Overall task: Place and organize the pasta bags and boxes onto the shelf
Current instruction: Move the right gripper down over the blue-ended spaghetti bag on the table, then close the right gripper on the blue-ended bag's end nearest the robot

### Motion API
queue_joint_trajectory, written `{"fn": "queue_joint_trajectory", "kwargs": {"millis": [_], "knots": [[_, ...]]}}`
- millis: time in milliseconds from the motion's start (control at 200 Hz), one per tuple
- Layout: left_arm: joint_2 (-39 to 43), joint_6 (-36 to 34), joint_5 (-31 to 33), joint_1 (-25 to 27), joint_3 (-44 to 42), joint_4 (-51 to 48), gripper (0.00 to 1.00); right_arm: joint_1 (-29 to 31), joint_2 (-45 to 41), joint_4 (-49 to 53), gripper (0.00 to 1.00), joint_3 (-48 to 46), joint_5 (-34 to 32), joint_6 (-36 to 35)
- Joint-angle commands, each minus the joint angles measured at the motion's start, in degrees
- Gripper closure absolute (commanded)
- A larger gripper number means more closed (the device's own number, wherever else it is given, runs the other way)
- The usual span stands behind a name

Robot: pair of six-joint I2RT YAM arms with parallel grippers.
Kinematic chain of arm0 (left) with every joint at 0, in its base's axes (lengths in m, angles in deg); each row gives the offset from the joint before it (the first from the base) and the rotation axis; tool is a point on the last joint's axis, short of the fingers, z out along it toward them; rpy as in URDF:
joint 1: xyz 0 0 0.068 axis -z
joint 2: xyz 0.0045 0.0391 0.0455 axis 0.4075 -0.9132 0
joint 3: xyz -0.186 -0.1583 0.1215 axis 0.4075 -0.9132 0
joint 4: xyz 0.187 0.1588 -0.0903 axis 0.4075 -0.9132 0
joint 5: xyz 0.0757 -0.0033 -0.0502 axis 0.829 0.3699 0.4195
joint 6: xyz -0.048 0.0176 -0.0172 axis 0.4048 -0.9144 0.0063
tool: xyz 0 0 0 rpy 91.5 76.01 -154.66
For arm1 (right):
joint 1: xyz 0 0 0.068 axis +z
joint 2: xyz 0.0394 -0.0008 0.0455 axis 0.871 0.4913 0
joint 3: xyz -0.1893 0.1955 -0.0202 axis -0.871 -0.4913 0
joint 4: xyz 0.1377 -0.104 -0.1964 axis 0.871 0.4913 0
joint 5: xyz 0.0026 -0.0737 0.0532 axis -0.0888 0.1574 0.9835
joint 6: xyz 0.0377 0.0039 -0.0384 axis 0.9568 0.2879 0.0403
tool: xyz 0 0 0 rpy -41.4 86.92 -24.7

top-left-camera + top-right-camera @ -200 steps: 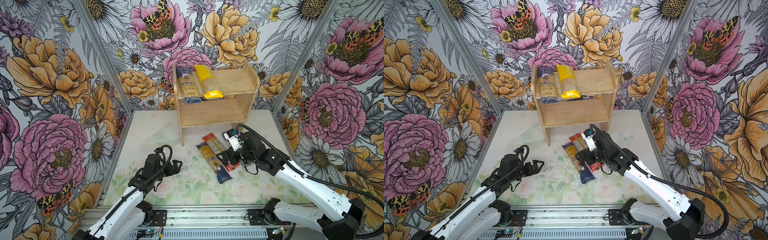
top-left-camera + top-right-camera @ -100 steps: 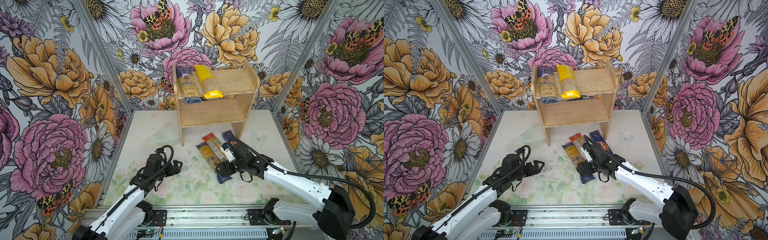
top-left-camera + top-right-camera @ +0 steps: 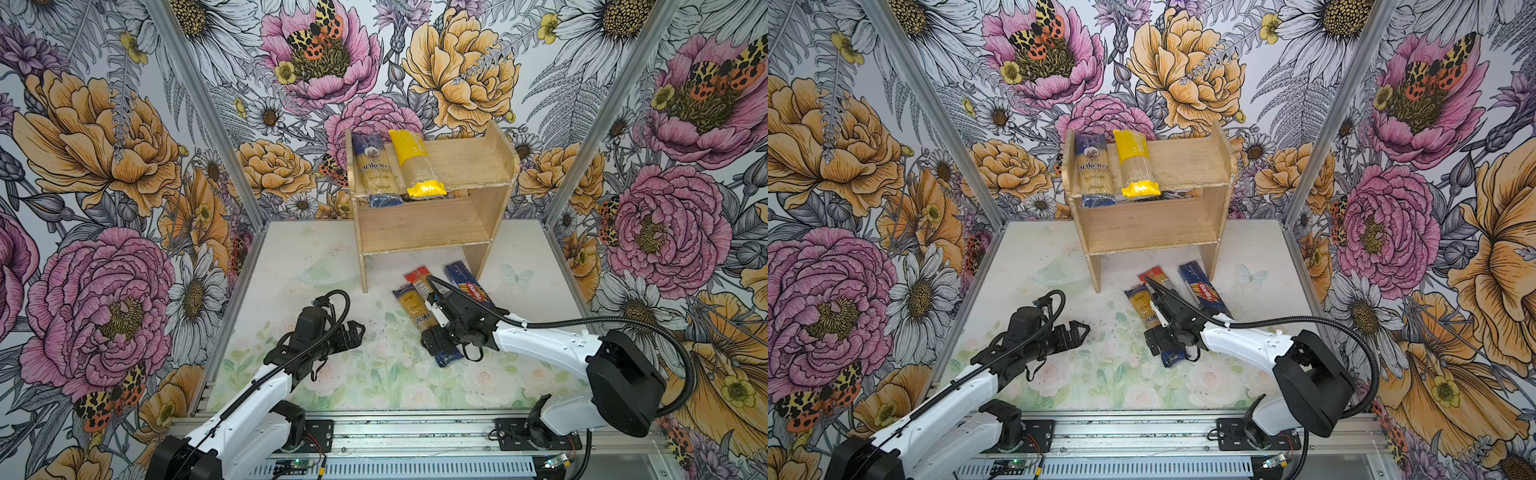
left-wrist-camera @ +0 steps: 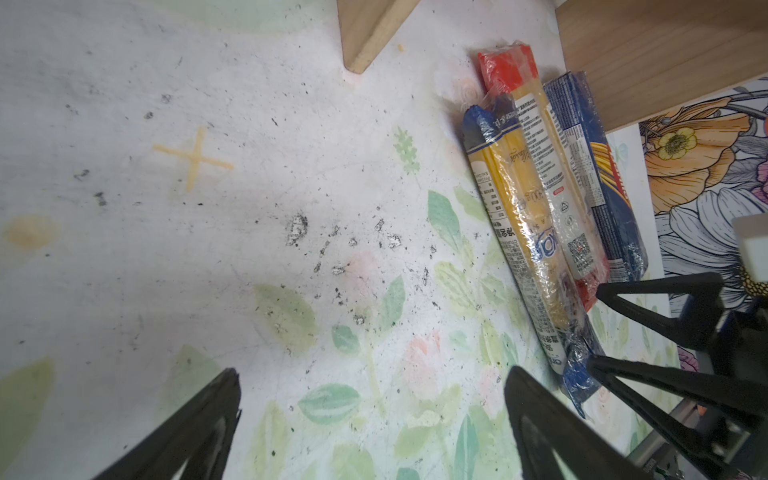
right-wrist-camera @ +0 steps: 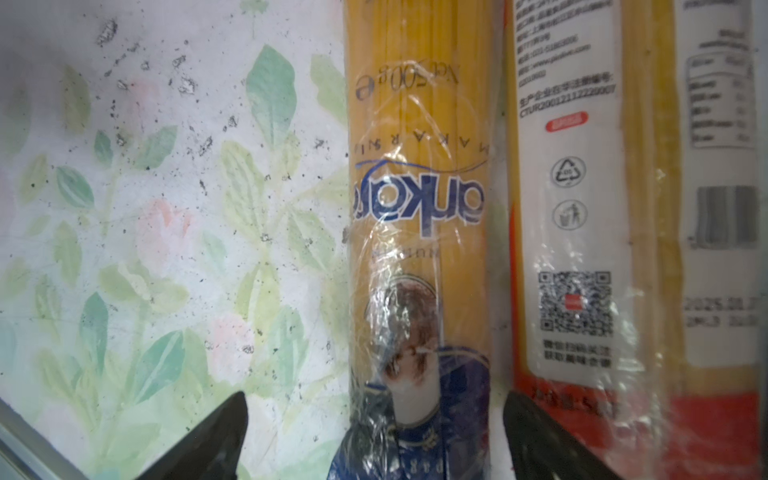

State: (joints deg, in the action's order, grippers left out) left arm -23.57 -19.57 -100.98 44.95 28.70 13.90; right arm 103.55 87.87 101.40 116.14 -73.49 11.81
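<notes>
change: my right hand (image 3: 432, 340) has come down low over the table (image 3: 374, 374) | state: wide, straddling the slimmer blue-ended bag (image 3: 417, 308), not closed yet | bag: flat mid-table, before the shelf (image 3: 428, 248), just beside the red-ended pack (image 3: 416, 276) | meaning: grasp is next, I judge | left hand (image 3: 356, 332): wide, idle

Shelf (image 3: 469, 162): pale wood. On it: blue-ended bag (image 3: 375, 174), yellow-ended bag (image 3: 417, 164). In front of it: red-ended pack (image 3: 417, 277), dark blue pack (image 3: 467, 284). Bench (image 3: 291, 266): white with faint floral print.
</notes>
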Motion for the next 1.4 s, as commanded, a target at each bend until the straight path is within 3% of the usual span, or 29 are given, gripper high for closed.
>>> {"fn": "queue_joint_trajectory", "kwargs": {"millis": [0,290,776,1396], "knots": [[-0.67,0.35,1.27,0.54,0.84,2.18,0.01,0.69,2.54,-3.53,0.03,0.37,-2.86,-1.31],[-3.79,0.23,0.46,0.34,0.99,4.66,0.01,0.94,6.66,-4.16,0.03,1.39,-6.77,-2.05],[-3.94,0.08,0.37,0.36,0.96,4.65,0.01,0.94,12.02,-7.67,0.12,-0.57,-5.11,-1.89],[-1.40,0.07,0.72,0.28,0.83,3.02,0.01,1.85,9.39,-8.01,0.16,-5.60,-5.11,1.39]]}}
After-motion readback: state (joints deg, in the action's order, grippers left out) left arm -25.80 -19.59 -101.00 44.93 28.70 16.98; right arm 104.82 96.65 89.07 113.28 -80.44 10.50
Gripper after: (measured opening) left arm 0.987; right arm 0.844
